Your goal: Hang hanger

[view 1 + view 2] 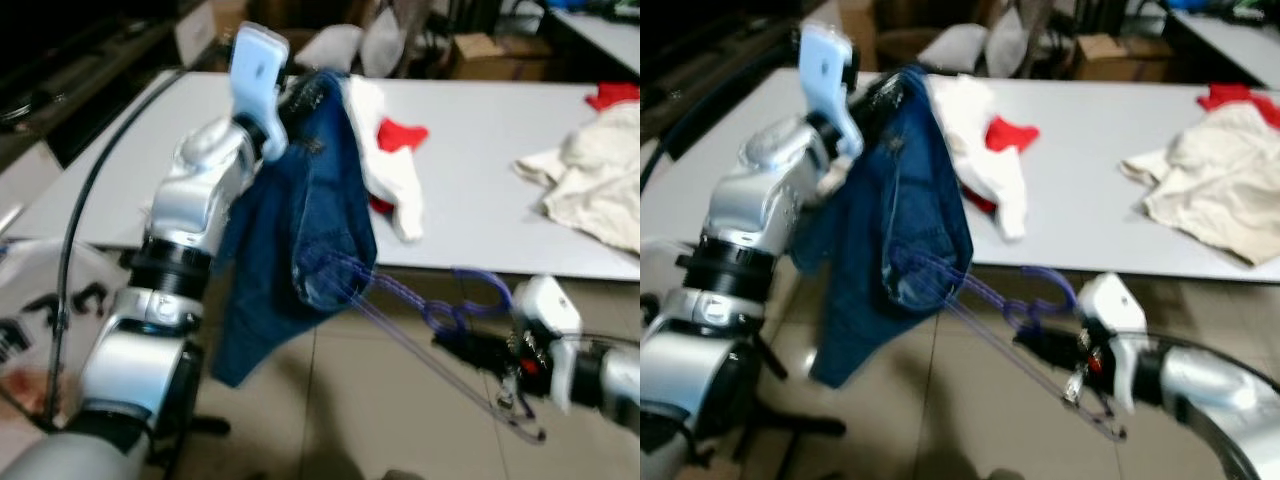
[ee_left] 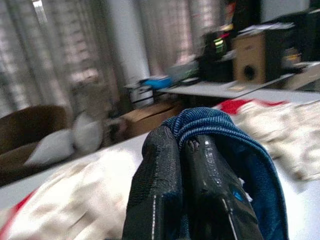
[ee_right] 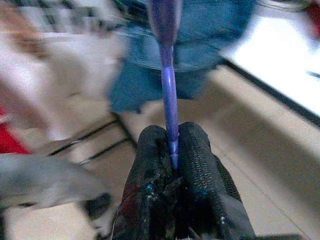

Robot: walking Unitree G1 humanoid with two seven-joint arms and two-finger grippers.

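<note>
While the left gripper pinches the jeans aloft, the right gripper, clamped on the hanger, threads its end into the denim.

Soft indoor light, motion blur throughout, dim corners.

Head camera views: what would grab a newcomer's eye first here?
The dark blue denim garment held aloft by the left gripper, fingers shut on its fabric before the white table. Next, the purple wire hanger, one end pinched in the right gripper, the other poking into the garment.
</note>
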